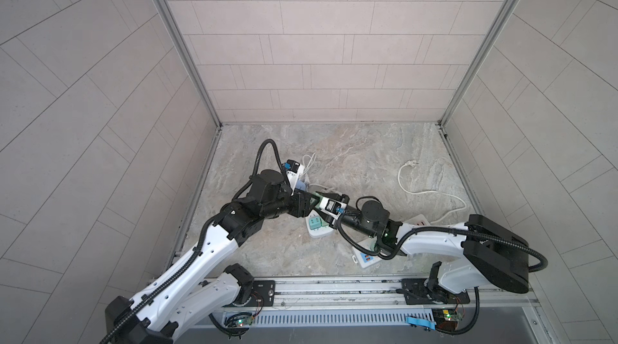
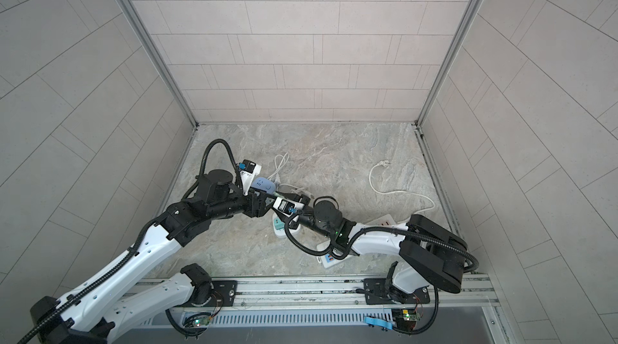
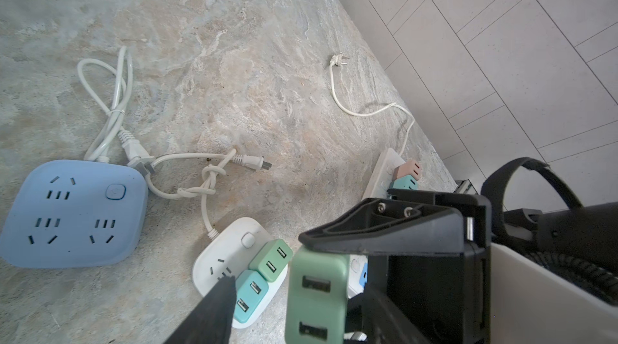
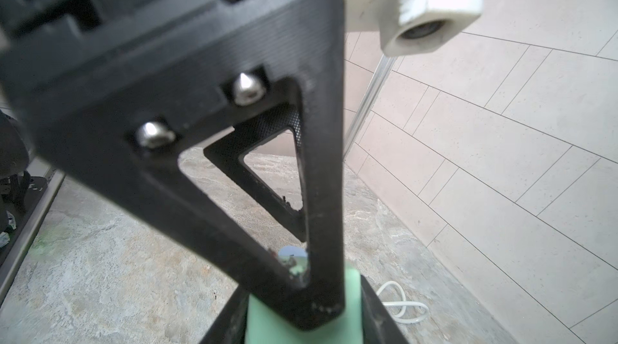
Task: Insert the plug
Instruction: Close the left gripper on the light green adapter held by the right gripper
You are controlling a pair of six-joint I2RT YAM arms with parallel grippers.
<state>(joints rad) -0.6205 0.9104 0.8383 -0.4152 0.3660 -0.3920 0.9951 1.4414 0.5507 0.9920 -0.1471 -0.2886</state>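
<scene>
Right gripper (image 4: 304, 319) clamped on the green plug (image 3: 316, 295), near the white power strip (image 3: 230, 242). Left gripper (image 1: 314, 201) part open around it, one finger (image 3: 214, 305) clear of it.

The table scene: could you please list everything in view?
table: one, grey, under everything
socket block: one, blue, left of centre
socket strips: three, white, middle strip, wall strip at right, front strip
seated plugs: at least five, green, teal in middle strip; pink, teal in wall strip; blue in front strip
free plug: one, green, in right claw
cords: three, white, bundled, knotted, loose
arms: two, white, left and right
claws: two, black, right shut on free plug, left claw open around it
</scene>
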